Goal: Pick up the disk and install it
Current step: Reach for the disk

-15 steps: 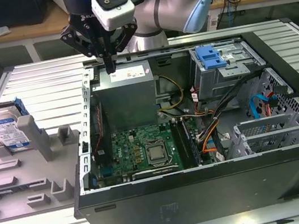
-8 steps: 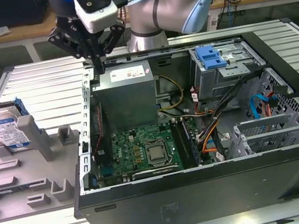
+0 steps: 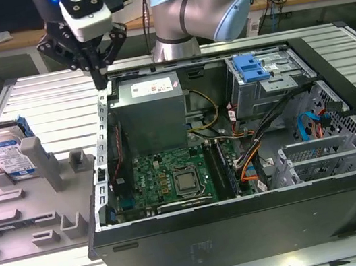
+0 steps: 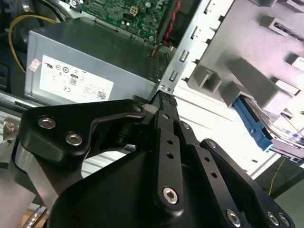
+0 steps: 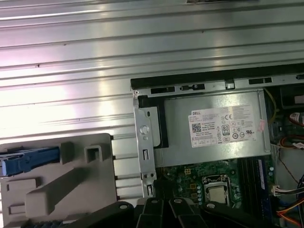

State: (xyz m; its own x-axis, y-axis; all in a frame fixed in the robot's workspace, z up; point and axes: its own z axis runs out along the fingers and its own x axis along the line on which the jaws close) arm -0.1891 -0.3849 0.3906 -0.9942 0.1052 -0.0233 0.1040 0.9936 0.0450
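The disk [image 3: 4, 156] is a silver-grey drive with a blue-and-white label and blue edge rails. It stands tilted in a grey holder [image 3: 37, 208] on the table, at the exterior view's left, beside the open computer case [image 3: 249, 230]. Its blue rail [image 4: 252, 124] [image 5: 29, 159] shows in both wrist views. My gripper [image 3: 97, 72] hangs over the case's far left corner, well apart from the disk. Its black fingers [image 4: 163, 99] are shut with nothing between them.
Inside the case lie a grey power-supply box [image 3: 153, 106], a green motherboard [image 3: 168, 175] and loose cables. A grey metal drive cage with a blue plastic bracket [image 3: 251, 68] sits at the far right. Ribbed metal table [image 3: 43, 101] surrounds the case.
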